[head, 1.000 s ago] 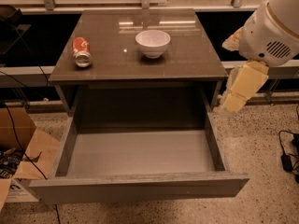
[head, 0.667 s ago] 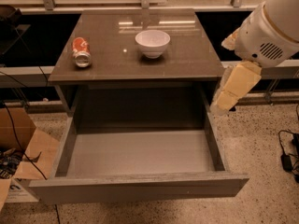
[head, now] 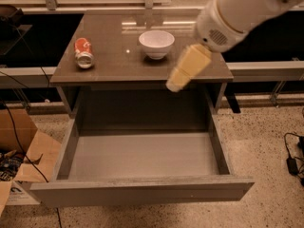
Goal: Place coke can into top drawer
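Note:
The coke can (head: 83, 52) lies on its side at the left of the brown cabinet top (head: 114, 65), its silver end facing the camera. The top drawer (head: 142, 156) stands pulled fully out below the top, with nothing in it. My gripper (head: 179, 77), cream-coloured and blurred, hangs from the white arm (head: 237, 11) over the front right part of the top, to the right of the can and well apart from it. It holds nothing that I can see.
A white bowl (head: 156, 43) stands upright in the middle of the top, just left of my arm. An open cardboard box (head: 23, 156) sits on the floor left of the drawer. Black cables (head: 292, 160) lie on the floor at the right.
My arm and gripper have swung left, from beside the cabinet's right edge to over the front right part of the top. The can, bowl and drawer have not moved.

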`<action>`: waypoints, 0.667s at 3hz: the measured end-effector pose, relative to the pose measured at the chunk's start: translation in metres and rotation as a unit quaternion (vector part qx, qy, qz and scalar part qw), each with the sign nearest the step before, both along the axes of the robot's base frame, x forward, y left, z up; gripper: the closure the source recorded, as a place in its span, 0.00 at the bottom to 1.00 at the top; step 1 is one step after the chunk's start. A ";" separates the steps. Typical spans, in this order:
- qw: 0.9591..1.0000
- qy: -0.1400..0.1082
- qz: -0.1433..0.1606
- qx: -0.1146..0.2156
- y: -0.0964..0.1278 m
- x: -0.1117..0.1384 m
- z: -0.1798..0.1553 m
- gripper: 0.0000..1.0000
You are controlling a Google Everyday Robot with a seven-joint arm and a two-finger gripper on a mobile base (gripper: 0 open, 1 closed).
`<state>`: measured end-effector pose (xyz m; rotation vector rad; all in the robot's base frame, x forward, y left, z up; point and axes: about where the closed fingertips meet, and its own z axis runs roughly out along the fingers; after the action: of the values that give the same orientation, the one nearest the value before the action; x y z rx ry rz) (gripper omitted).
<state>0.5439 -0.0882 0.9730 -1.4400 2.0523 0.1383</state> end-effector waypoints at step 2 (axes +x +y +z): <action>0.998 0.011 0.048 0.026 0.090 0.068 -0.022 0.00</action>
<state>0.6117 0.0018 0.9511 -1.5116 1.9826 0.2474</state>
